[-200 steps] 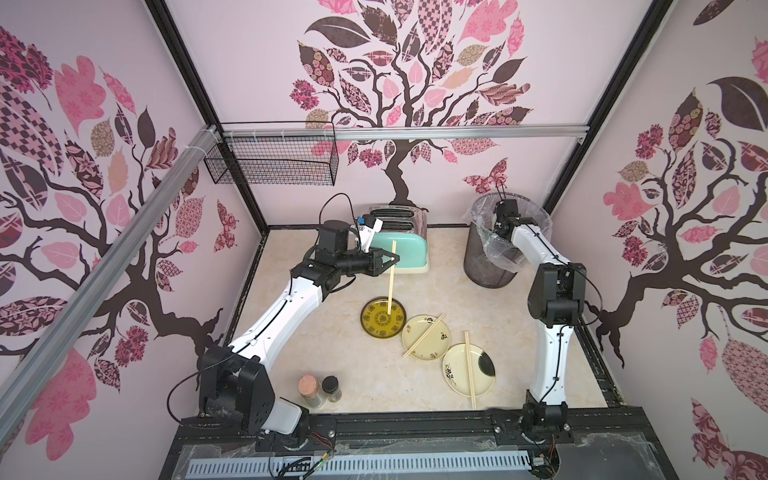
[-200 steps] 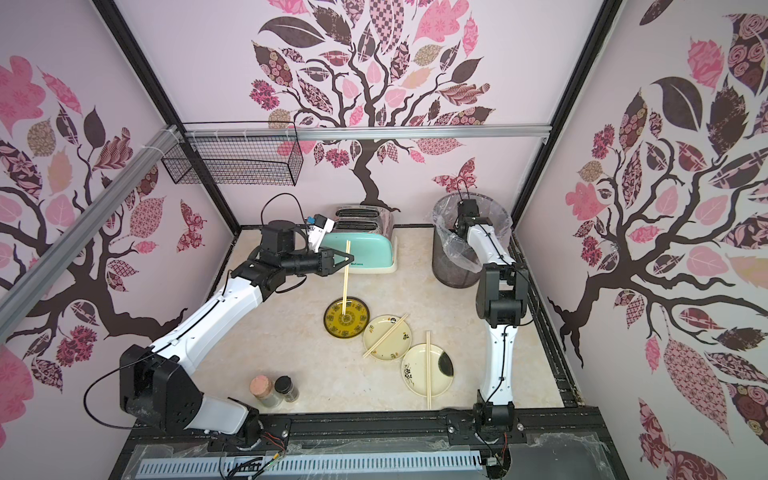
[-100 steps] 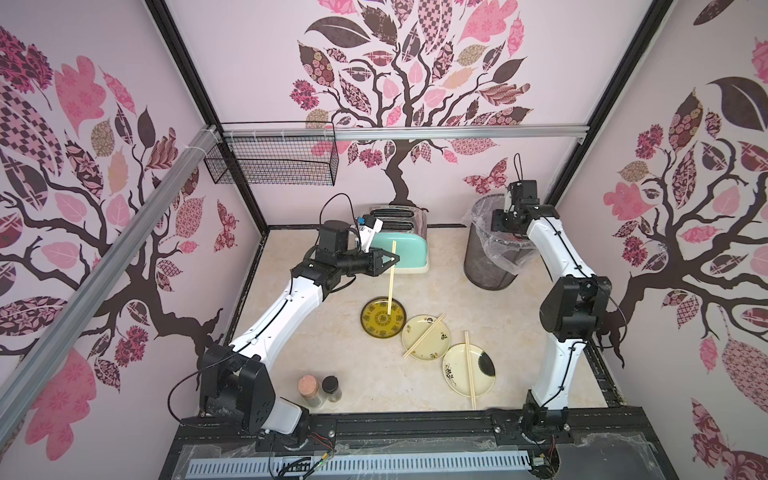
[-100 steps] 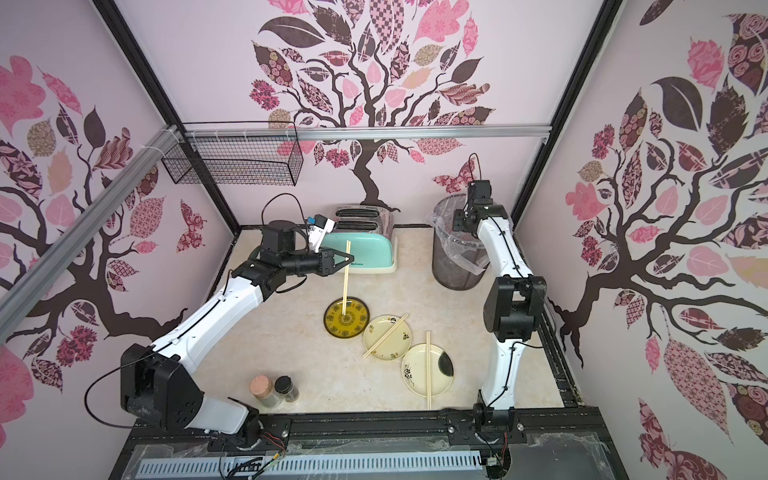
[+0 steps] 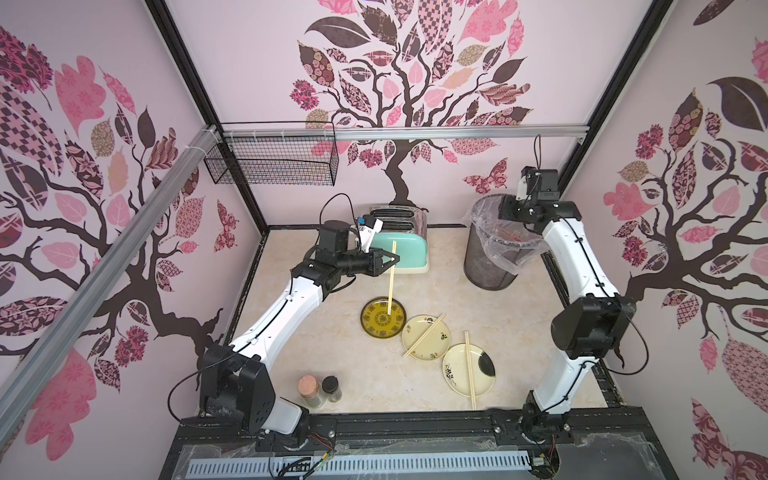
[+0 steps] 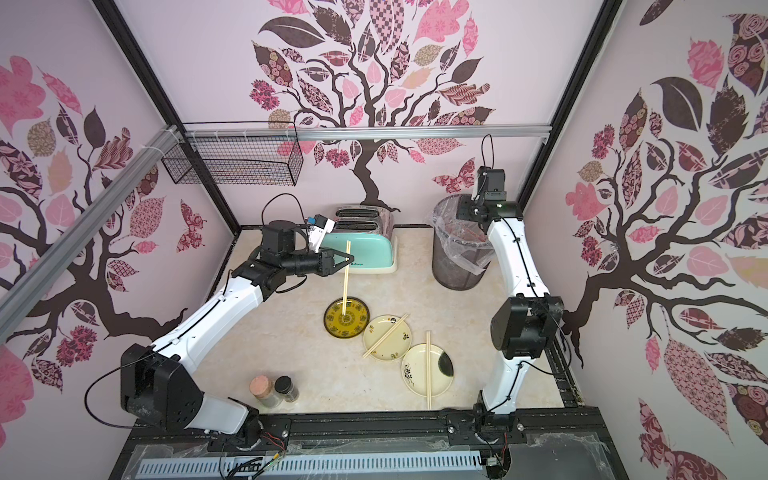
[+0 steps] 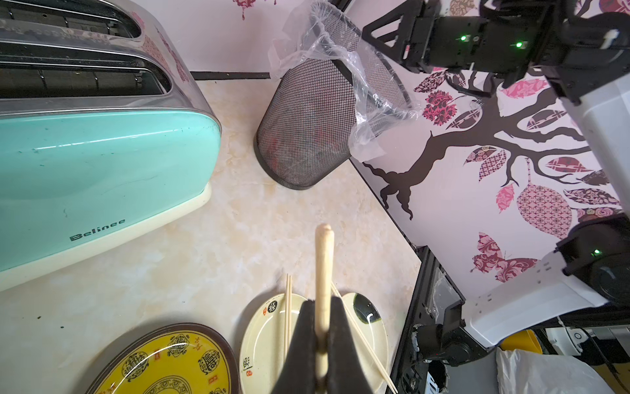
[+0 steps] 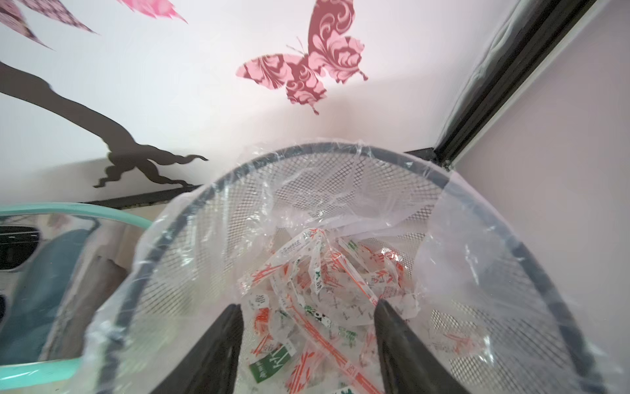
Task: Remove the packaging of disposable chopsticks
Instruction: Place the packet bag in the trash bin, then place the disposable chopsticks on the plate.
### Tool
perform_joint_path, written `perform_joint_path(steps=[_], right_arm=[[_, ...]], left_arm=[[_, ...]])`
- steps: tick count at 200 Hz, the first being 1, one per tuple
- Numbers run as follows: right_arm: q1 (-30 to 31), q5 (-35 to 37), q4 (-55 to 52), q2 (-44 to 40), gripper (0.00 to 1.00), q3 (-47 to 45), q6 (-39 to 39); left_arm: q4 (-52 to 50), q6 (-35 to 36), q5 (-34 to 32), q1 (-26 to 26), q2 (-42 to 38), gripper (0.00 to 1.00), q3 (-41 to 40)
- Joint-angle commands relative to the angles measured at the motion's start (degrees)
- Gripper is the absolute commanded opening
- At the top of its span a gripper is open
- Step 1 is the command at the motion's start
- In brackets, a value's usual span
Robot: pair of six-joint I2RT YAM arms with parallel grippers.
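Left end effector (image 5: 392,260): closed tight on a chopstick pair (image 5: 390,286) near its upper end; in the wrist view both fingers (image 7: 301,341) press against the bare wood.
Grip pose: the sticks stand nearly upright, with the lower tips over the yellow plate (image 5: 374,330). It cannot be told whether they touch it.
Right end effector (image 8: 308,337): jaws spread wide with nothing between them, hanging over the mouth of the mesh bin (image 5: 486,266).
Packaging (image 8: 306,273): crumpled clear sleeves with red-orange and green print, piled inside the bin's liner (image 8: 460,211).
Bin position: about 2 o'clock on the bench (image 5: 332,365), by the back corner.
Toaster (image 5: 409,249): at 12 o'clock, against the back wall.
Second pair (image 5: 424,337): bare, lying slantwise across the middle cream plate (image 5: 436,349).
Third pair (image 5: 469,374): bare, lying across the cream plate at 5 o'clock (image 5: 484,384) and overhanging its near rim.
Jars (image 5: 318,390): two, at 7 o'clock.
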Motion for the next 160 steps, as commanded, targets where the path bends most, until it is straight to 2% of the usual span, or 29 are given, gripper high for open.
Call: perform_joint_path(steps=[1,35,56,75,90,120,149,160], right_arm=[[-0.37,-3.84,4.57,-7.49,0.65,-4.43,1.68],[-0.33,-10.42,14.74,-20.50,0.66,-19.56,5.50],[-0.08,-17.33,25.00,-29.41,0.65,-33.57,9.55],[2.37,-19.70,33.68,-36.42,0.63,-45.97,12.19],[7.70,-16.36,36.96,-41.07,0.63,-53.04,11.73],[20.42,-14.48,42.70,-46.20,0.63,-63.54,10.73],[31.17,-16.63,52.63,-47.25,0.64,-75.71,6.84],[33.38,-18.59,58.02,-47.04,0.64,-80.37,5.08]], left_arm=[[0.24,0.41,0.51,0.32,0.55,0.00,0.97],[0.27,0.22,0.77,0.33,0.49,0.00,1.09],[0.36,0.25,0.78,0.33,0.52,0.00,0.93],[0.49,0.16,0.82,0.32,0.85,0.00,1.00],[0.78,-0.13,1.07,0.36,0.95,0.00,0.86],[0.89,-0.18,1.06,0.32,1.37,0.00,0.73],[-0.31,1.21,0.19,0.33,2.11,0.00,1.09],[-0.25,2.03,-0.53,0.32,2.01,0.00,0.70]])
